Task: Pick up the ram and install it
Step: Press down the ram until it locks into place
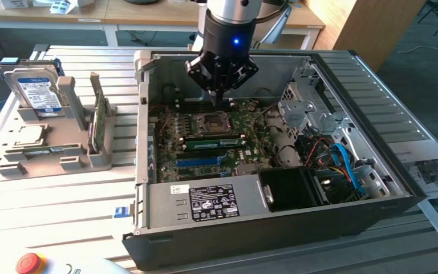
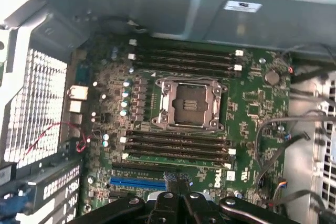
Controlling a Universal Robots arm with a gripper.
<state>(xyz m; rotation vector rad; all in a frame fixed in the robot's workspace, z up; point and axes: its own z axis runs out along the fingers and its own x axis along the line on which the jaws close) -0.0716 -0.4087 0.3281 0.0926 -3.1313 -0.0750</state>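
gripper [image 1: 217, 104]: fingers pinched together, holding nothing, inside the computer case [image 1: 401, 188]
ram [image 1: 216, 142]: seated in motherboard [image 1: 243, 123] slot

And there's the ram [image 1: 215, 142], a long, narrow green stick with pale label stickers along its face. It's standing on its long edge in the motherboard slots, at about six o'clock from the CPU socket [image 1: 207, 121] in the exterior view. It runs level, parallel to the neighbouring slots. From the wrist camera the ram [image 2: 178, 159] reads as a thin pale-green strip among the dark slots beside the socket [image 2: 190, 103].
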